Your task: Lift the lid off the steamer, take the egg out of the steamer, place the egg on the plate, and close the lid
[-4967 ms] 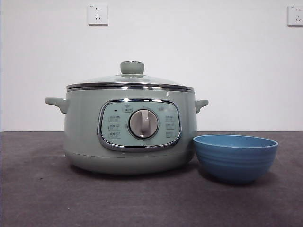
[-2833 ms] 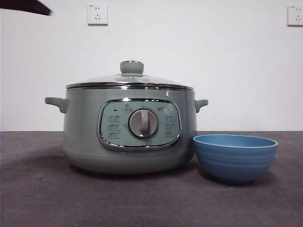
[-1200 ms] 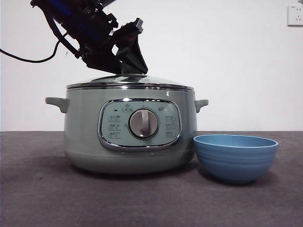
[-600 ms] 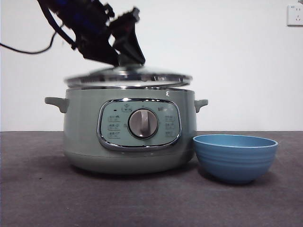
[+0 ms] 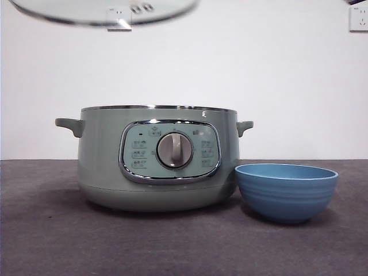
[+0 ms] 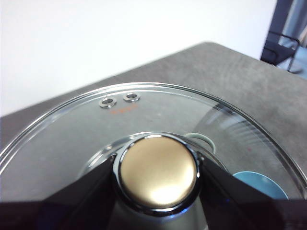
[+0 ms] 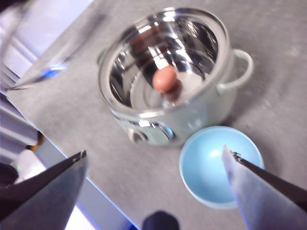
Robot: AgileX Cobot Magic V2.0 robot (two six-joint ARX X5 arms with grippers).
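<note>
High over the steamer, left gripper [image 6: 157, 184]: jaws closed from both sides on the knob [image 6: 158, 171] of the lid [image 6: 72, 136], which it holds clear of the pot.
Lid: shallow clear-glass dome with a steel rim and two small vent holes [image 6: 118, 99] near the edge; in the front view only its lower rim [image 5: 103, 12] shows at the top edge, well above the steamer and tilted slightly.
Below the held lid: seen through the glass, one steamer side handle [image 6: 204, 140] and part of the blue plate [image 6: 261, 184].
Right gripper [image 7: 153, 165]: jaws spread wide apart, holding nothing, poised high above the table with the steamer and plate both beneath it.
Steamer [image 5: 158, 158]: uncovered, standing upright on the table [image 5: 52, 241], shiny steel inside [image 7: 129, 79], control panel and grey dial [image 5: 174, 150] facing the front camera.
Egg [image 7: 166, 79]: brown, lying on the steel floor inside the steamer, about at its centre.
Plate [image 5: 286, 191]: small blue ribbed bowl, nothing in it, just beside the steamer on the dial side; whether the two touch cannot be told.
Behind it all: white wall with a socket [image 5: 358, 18] at the upper corner.
</note>
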